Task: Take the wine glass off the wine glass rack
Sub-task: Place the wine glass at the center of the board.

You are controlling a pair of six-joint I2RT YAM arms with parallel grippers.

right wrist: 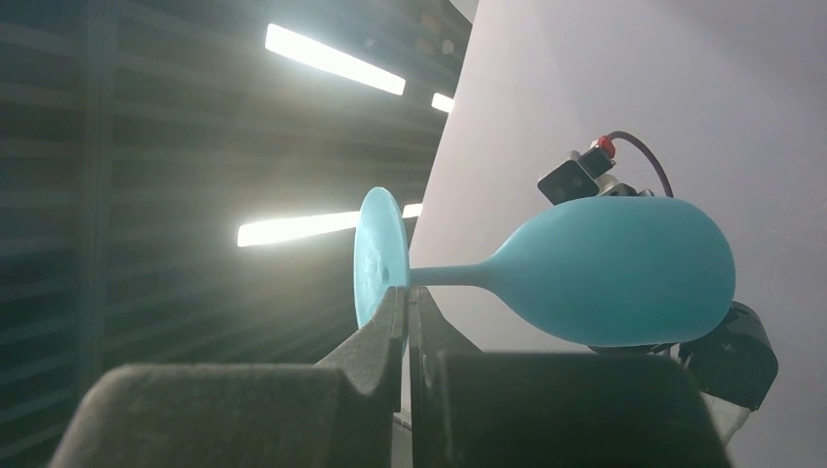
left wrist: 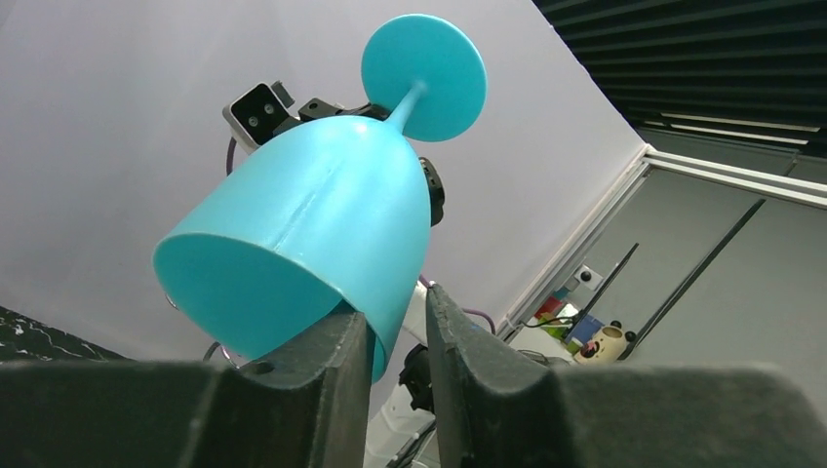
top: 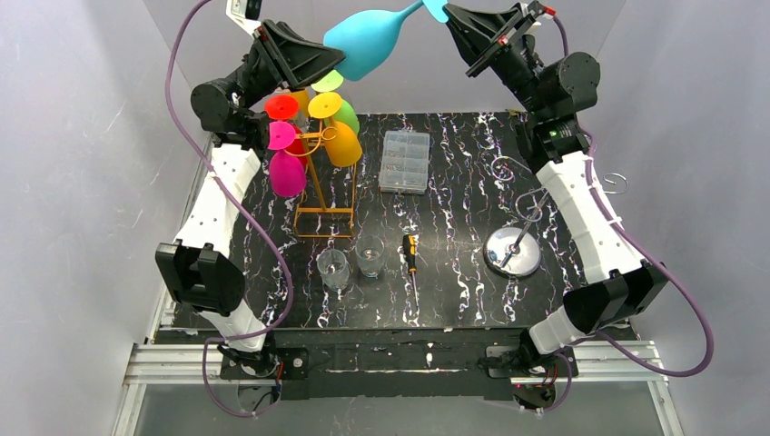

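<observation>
Seen from above, the blue wine glass (top: 368, 41) lies on its side high in the air at 12 o'clock. It is off the wine glass rack (top: 322, 186), which stands on the bench (top: 454, 236) at 10 o'clock. The left pincer (top: 331, 62) is at the cup end and the right pincer (top: 451, 20) at the foot.

The left wrist camera shows the left pincer (left wrist: 398, 312) a little spread around the cup's rim. One finger touches it, and a gap shows by the other.

The right wrist camera shows the right pincer (right wrist: 407, 302) pinching the edge of the round foot.
</observation>
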